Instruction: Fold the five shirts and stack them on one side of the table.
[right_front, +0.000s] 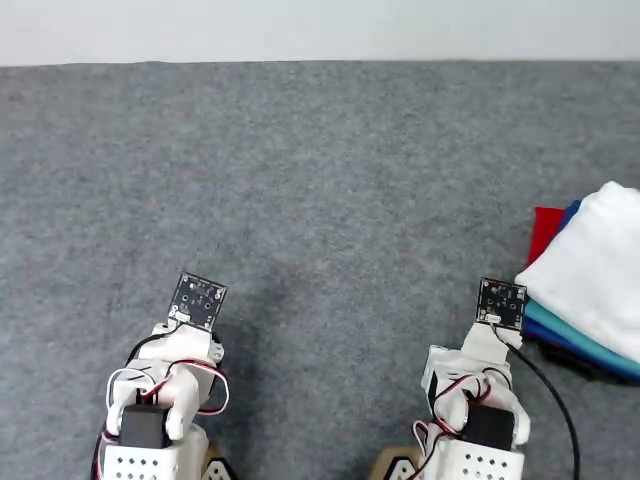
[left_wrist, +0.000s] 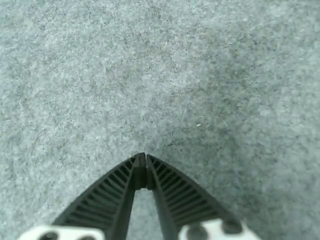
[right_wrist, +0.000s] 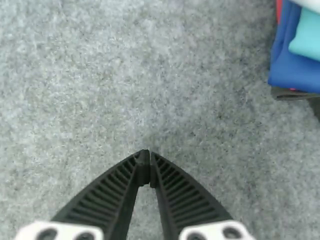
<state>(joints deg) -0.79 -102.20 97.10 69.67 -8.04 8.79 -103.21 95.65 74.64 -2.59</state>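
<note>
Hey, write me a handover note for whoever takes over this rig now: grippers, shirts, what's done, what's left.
Left gripper: shut, empty, over the bare table.
Right gripper: shut, empty, beside the stack.
Shirts: one stack at the table's right edge, white shirt on top, teal shirt, blue shirt, red shirt beneath, a dark layer lowest.
Done: folding and stacking look finished.
Left: likely nothing; check the dark layer is the fifth shirt.

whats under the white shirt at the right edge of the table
Under the white shirt lie a teal shirt, then a blue shirt, and a corner of a red shirt at the far side. Only their edges show; the white shirt covers the rest.
</note>
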